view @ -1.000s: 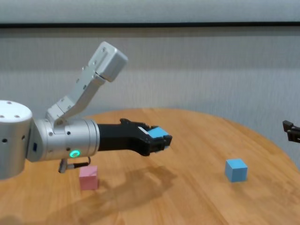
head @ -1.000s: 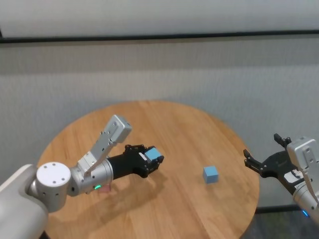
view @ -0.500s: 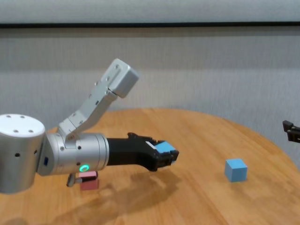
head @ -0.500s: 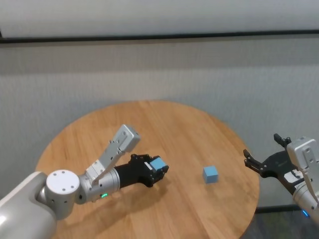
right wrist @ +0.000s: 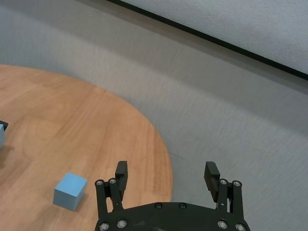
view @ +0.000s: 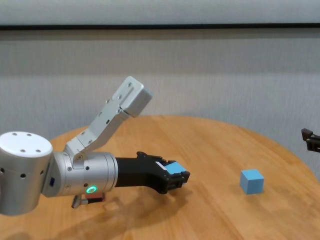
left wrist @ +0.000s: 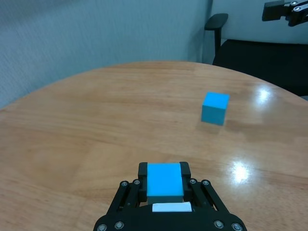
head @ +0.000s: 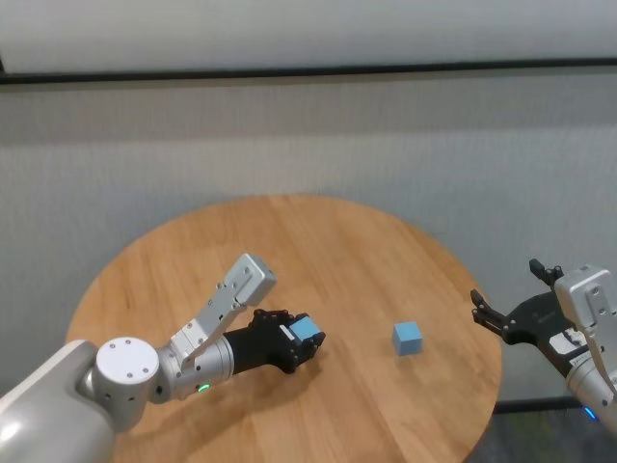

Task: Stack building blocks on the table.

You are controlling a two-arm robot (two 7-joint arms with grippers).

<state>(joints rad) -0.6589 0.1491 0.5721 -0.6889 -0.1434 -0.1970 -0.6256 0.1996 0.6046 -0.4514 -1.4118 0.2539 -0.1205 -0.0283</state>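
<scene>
- Small matte light-blue cube, held (left wrist: pixel 164 179): clamped between the jaws of the left gripper (head: pixel 302 340), low over the round light-brown wood-plank table (head: pixel 337 241), near the table's middle. The chest view suggests it is just above the wood or barely touching; cannot tell which.
- Small matte pink cube (view: pixel 94 198): on the table, under and behind the left forearm, on the robot's side of the held cube. Only a sliver shows in the chest view; hidden in the head view.
- Second small matte light-blue cube, free (head: pixel 408 338): resting on the table, well apart from the held cube, out toward the table's right edge.
- Key relation: the free blue cube lies ahead of the left gripper and off to its right, across open wood. The pink cube lies behind the gripper, beneath the arm. Cubes have no long axis, so only face alignment matters.
- Judgement: the held cube seems set for placing as a base or for carrying onto another; either target needs square alignment before release.
- Right gripper (right wrist: pixel 167 179): jaws spread wide, holding nothing, parked off the table's right edge. It is the nearer arm to the free blue cube.
- Count: three cubes, two light blue and one pink. None stacked yet.
</scene>
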